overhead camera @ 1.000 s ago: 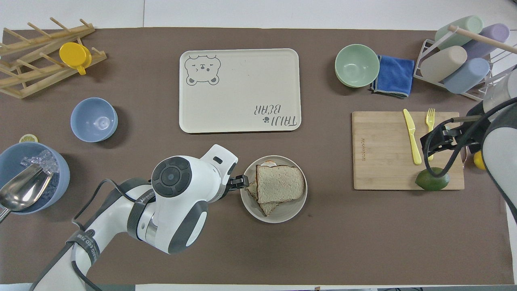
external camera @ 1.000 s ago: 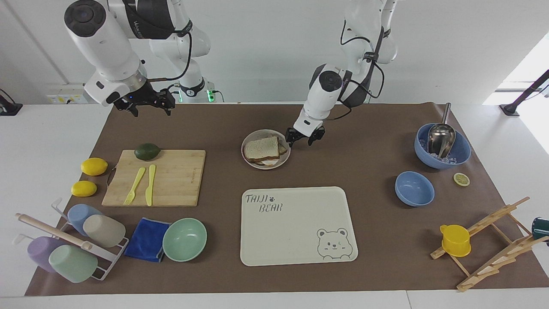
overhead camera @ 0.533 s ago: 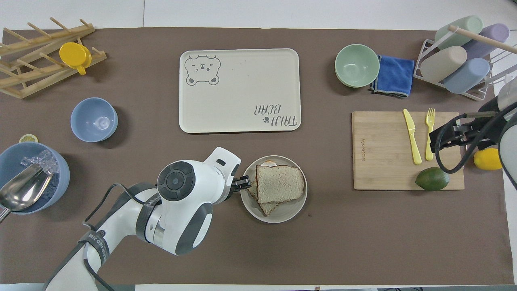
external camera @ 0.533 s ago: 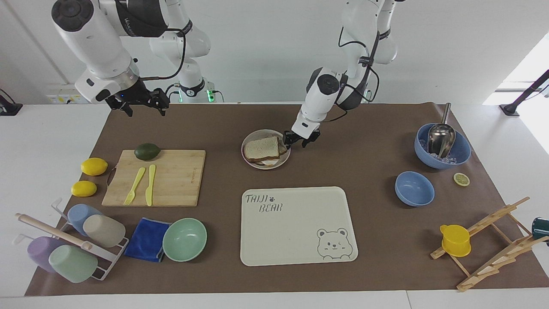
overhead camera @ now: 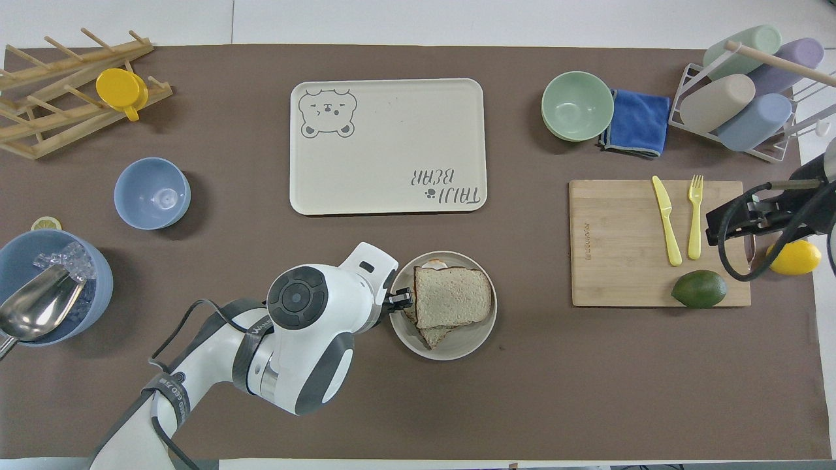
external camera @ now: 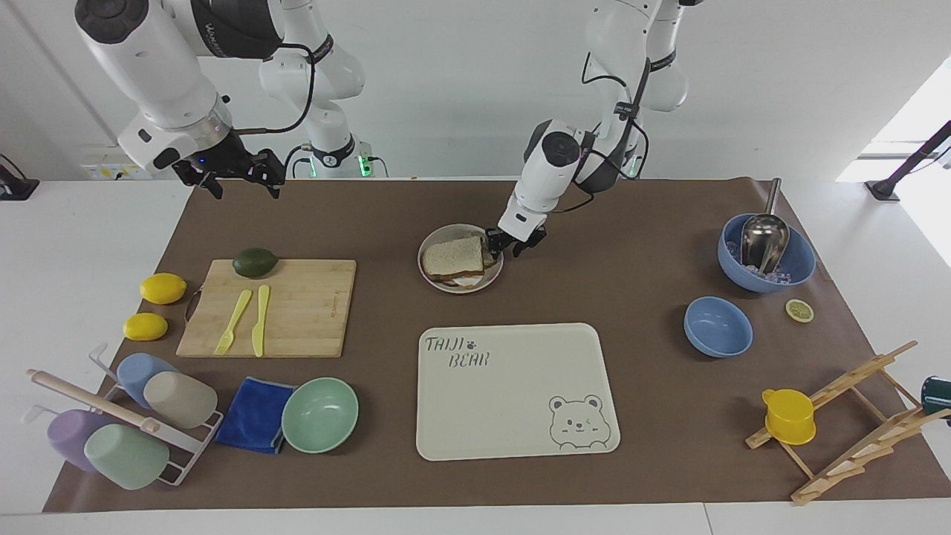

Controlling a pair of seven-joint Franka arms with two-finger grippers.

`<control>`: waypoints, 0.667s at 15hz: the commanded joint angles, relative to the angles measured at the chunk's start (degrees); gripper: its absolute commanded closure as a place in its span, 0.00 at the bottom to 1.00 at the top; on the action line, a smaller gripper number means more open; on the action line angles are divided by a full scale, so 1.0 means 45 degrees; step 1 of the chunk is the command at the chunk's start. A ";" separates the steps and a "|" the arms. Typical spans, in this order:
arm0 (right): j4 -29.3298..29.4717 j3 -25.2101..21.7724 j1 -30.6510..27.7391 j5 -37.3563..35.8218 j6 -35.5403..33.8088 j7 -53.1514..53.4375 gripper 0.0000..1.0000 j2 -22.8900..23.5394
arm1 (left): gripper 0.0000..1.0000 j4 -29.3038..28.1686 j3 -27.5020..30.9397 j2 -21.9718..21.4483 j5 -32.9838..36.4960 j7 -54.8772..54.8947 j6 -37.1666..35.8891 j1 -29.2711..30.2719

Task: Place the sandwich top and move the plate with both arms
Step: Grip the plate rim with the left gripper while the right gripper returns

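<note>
You see sandwich top [external camera: 452, 255] lying on stacked toast in plate [external camera: 438, 284], mid-bench, nearer robots than Taiji Bear tray [external camera: 516, 416]. Left pincer [external camera: 510, 246] low at plate rim on left arm's side, fingers parted astride rim. Right pincer [external camera: 229, 174] raised over bench edge near cutting board [external camera: 304, 312], fingers spread, gripping nothing.

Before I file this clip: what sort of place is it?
Likely a robotics lab staged as a kitchen table: two white arms, the left gripper at a sandwich plate, a cutting board, a cup rack.
</note>
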 commanded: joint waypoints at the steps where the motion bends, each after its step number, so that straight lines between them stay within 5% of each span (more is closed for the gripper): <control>1: -0.0174 0.0095 -0.0255 0.0224 0.0103 -0.0179 0.00 -0.0215 | 0.58 -0.0200 0.0195 0.0061 -0.0236 -0.0069 0.0466 -0.0300; 4: -0.0194 0.0095 -0.0254 0.0224 0.0103 -0.0179 0.00 -0.0215 | 0.68 -0.0181 0.0195 0.0256 -0.0255 -0.0089 0.0836 -0.0416; 8: -0.0174 0.0095 -0.0254 0.0224 0.0103 -0.0179 0.00 -0.0215 | 0.99 -0.0162 0.0214 0.0276 -0.0275 -0.0031 0.0837 -0.0417; 10: -0.0194 0.0095 -0.0254 0.0224 0.0103 -0.0179 0.00 -0.0215 | 1.00 -0.0142 0.0214 0.0276 -0.0255 0.0048 0.0837 -0.0359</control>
